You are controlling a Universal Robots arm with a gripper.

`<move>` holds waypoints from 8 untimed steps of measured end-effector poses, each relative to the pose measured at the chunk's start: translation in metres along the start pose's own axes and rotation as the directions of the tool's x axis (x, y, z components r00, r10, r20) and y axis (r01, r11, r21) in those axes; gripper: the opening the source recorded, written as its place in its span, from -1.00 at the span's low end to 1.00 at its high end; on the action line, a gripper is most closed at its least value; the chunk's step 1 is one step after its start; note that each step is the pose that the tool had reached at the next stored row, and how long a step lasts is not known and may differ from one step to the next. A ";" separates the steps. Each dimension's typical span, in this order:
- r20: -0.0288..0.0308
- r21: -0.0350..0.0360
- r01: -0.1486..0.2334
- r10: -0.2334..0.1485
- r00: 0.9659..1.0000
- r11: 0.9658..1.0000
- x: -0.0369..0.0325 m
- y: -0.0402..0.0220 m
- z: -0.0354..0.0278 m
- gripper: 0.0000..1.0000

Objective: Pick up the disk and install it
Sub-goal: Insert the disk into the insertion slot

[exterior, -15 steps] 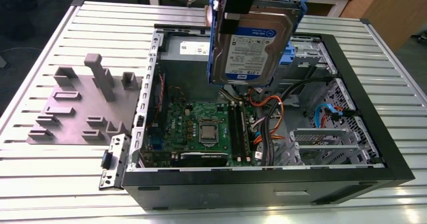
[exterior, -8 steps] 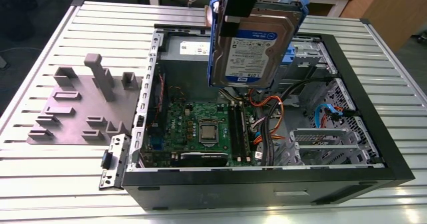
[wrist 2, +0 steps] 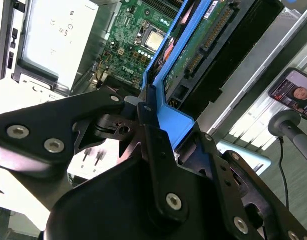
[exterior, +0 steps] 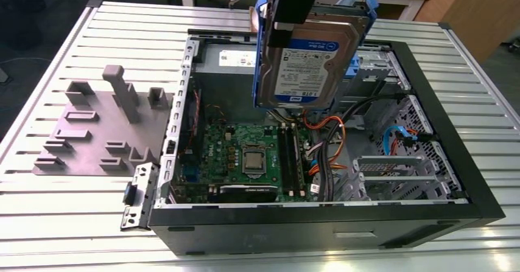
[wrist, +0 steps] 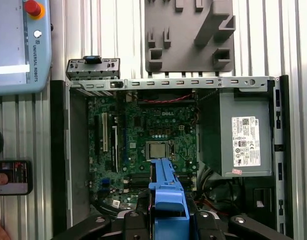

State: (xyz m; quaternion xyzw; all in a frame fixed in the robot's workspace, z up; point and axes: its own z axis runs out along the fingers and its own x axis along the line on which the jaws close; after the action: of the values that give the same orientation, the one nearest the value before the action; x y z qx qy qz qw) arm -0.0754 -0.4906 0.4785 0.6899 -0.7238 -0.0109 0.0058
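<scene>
Clamped tight, my black gripper [exterior: 284,28] held the flat silver hard drive with blue rails [exterior: 313,65] above the open black computer case [exterior: 325,214] on the ribbed metal table [exterior: 73,223].

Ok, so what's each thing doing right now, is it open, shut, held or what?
disk, held on edge above the computer case, not installed yet
gripper, shut on the disk
computer case, lying flat, side open, motherboard showing
</scene>
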 end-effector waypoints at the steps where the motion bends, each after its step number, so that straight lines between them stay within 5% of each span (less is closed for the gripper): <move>1: 0.000 0.000 0.000 0.000 1.000 1.000 0.0006 0.0000 0.0000 -0.27; 8: 0.000 0.000 0.000 0.000 1.000 1.000 0.0042 -0.0002 -0.0001 -0.27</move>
State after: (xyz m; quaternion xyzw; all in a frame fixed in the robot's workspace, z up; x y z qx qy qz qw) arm -0.0754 -0.4948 0.4786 0.6898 -0.7239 -0.0109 0.0059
